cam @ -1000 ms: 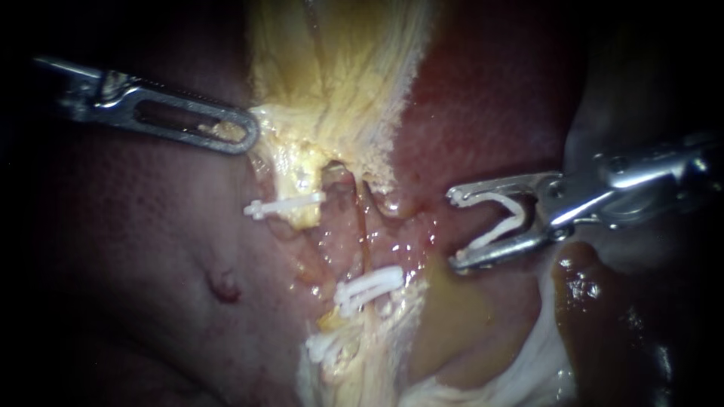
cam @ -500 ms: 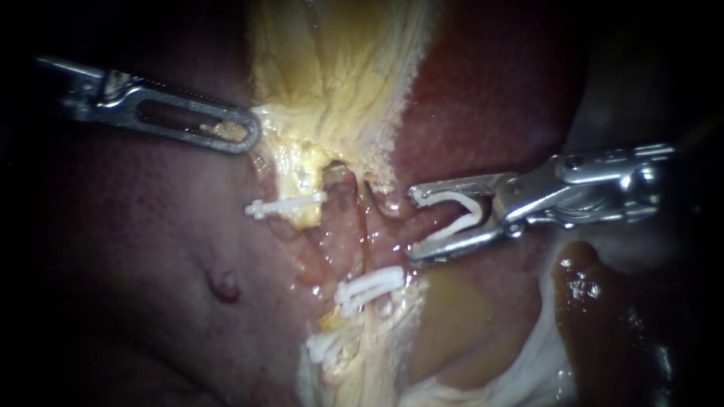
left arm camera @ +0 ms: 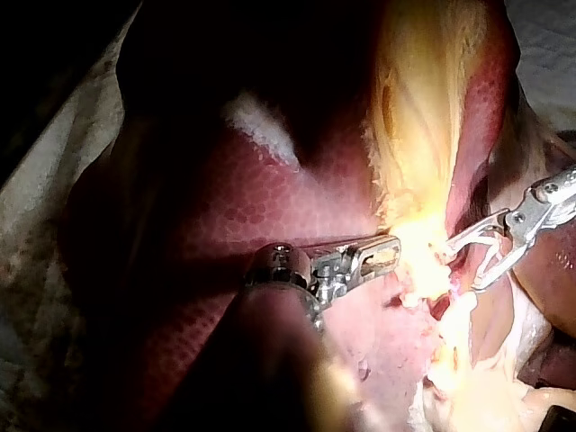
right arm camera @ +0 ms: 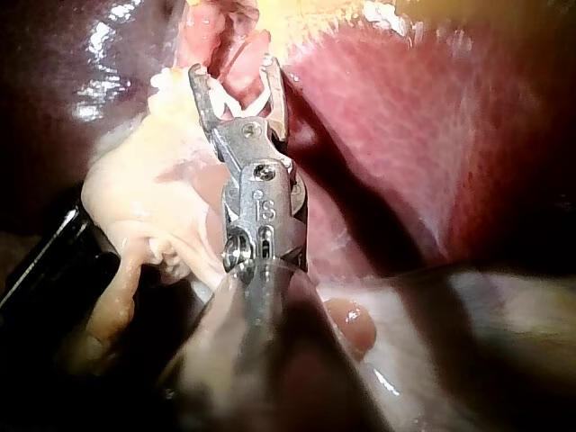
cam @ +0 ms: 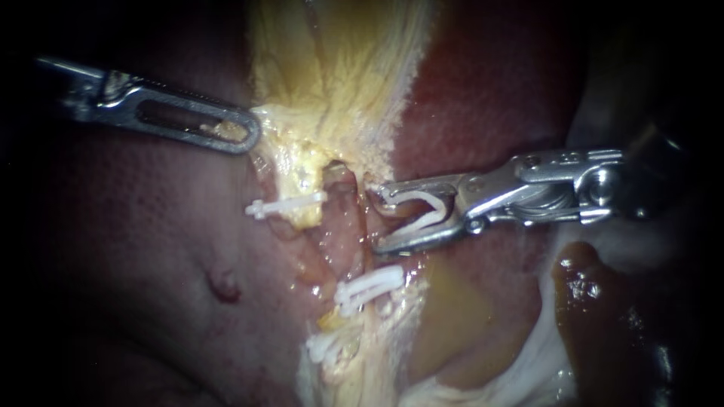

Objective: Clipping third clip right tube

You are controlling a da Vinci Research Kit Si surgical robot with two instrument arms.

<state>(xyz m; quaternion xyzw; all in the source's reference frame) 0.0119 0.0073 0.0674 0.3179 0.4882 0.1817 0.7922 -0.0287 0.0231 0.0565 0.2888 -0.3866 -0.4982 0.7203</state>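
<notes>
Was standing by the bench for this bit. The right instrument (cam: 379, 217) came in from the right with its jaws spread wide. They were gripping the loaded clip (cam: 424, 211), a white V with one leg seated against each jaw and the mouth of the V facing the tissue. Its tips sat right up against the right tube (cam: 360, 234), the pinkish strand running down the middle of the field. From where I looked I honestly couldn't tell if the tube was already inside the gap or just touching the tips.

The left instrument (cam: 253, 132) was off on the other side, well apart from the right one. Its slotted jaws lay together, clamped on the edge of the yellow tissue (cam: 332, 90), and a scrap of it showed through the slot.

Further down the same strand sat a closed white clip (cam: 369, 286), with a lower clip (cam: 324, 347) just beneath it in the pale tissue. Another one, the side clip (cam: 286, 205), lay across the strand to the left, under the left instrument's tip. The dark red liver (cam: 483, 98) filled the background behind the right instrument.
</notes>
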